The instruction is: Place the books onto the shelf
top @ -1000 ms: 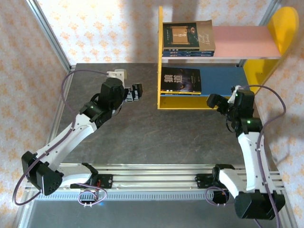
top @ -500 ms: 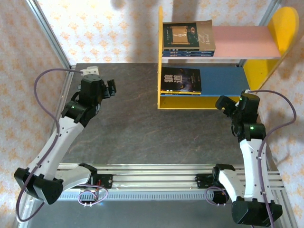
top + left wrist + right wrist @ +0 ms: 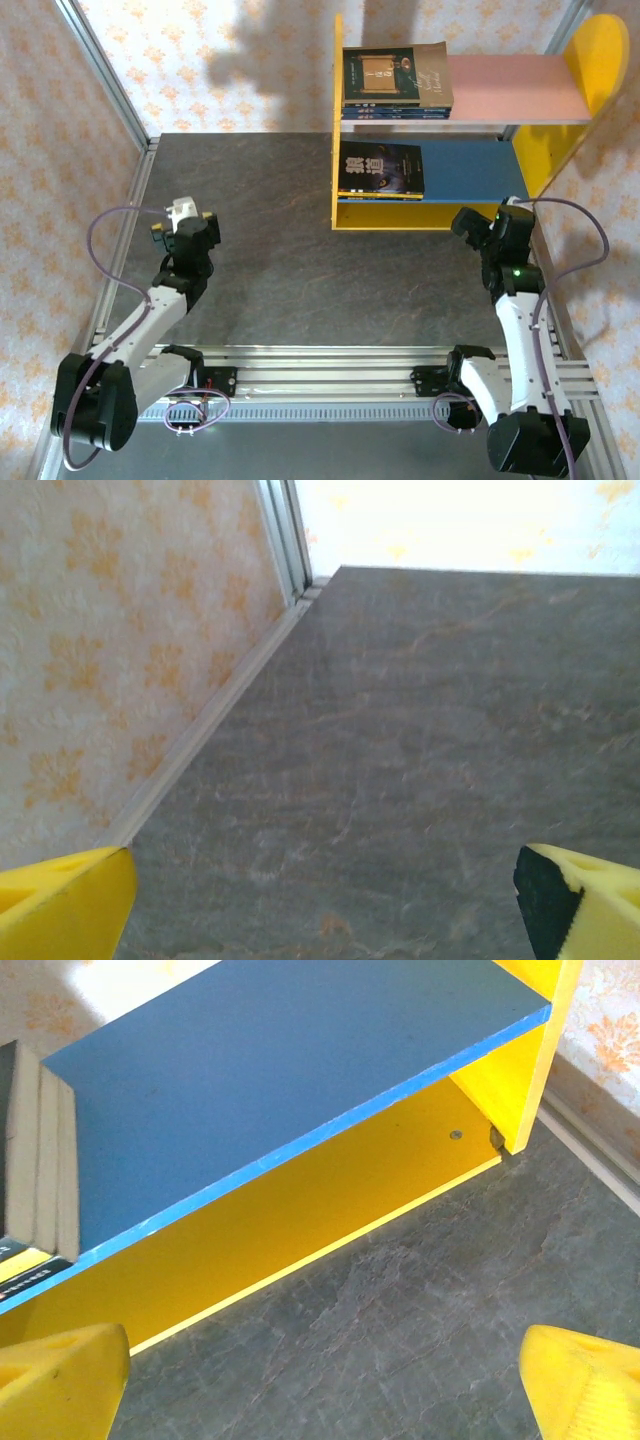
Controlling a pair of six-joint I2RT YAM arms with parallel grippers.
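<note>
The shelf (image 3: 350,215) stands at the table's far right, with yellow side panels, a pink upper board (image 3: 510,88) and a blue lower board (image 3: 470,170). A stack of books (image 3: 395,78) with a brown cover on top lies on the pink board. A dark blue wolf-face book (image 3: 380,170) lies on the blue board above a yellow one. My right gripper (image 3: 468,221) hovers open just in front of the shelf's right part; its wrist view shows the blue board (image 3: 280,1070), book edges (image 3: 40,1160) and the open right gripper (image 3: 320,1385) with nothing in it. My left gripper (image 3: 186,226) is open over bare table at the left, also open and holding nothing in its wrist view (image 3: 325,910).
The dark stone table (image 3: 280,260) is walled by patterned panels, with a metal frame rail (image 3: 130,215) along its left edge. The left wrist view looks along that rail (image 3: 210,730) to the far corner. Both arm bases sit on the near rail (image 3: 330,385).
My left arm has drawn back from beside the shelf to the table's near left. My right gripper has shifted slightly right and stays close to the shelf front.
</note>
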